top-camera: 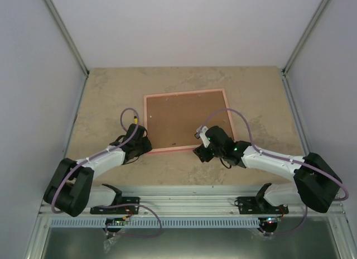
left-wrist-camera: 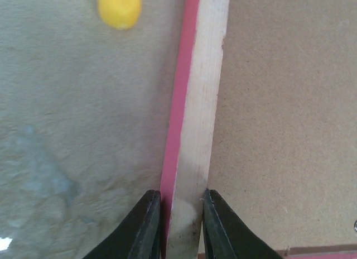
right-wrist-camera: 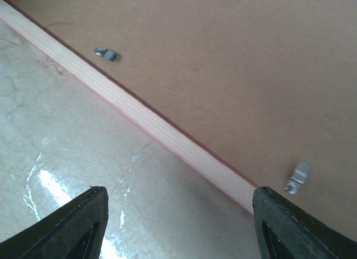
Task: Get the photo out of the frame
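Note:
The pink frame (top-camera: 173,149) lies face down in the middle of the table, and its brown backing board (top-camera: 187,119) fills it. The photo is hidden beneath the board. My left gripper (top-camera: 144,144) is at the frame's near left corner. In the left wrist view it (left-wrist-camera: 182,200) is shut on the left rail of the frame (left-wrist-camera: 195,102), one finger on the pink outer side and one on the inner edge. My right gripper (top-camera: 202,152) hovers open over the near rail (right-wrist-camera: 139,111), with only table and rail between its fingers (right-wrist-camera: 83,220).
Two small metal retaining clips (right-wrist-camera: 107,53) (right-wrist-camera: 298,176) sit on the backing board (right-wrist-camera: 223,63) along the near rail. A blurred yellow object (left-wrist-camera: 118,8) shows left of the frame. White walls enclose the beige table (top-camera: 111,91) on three sides.

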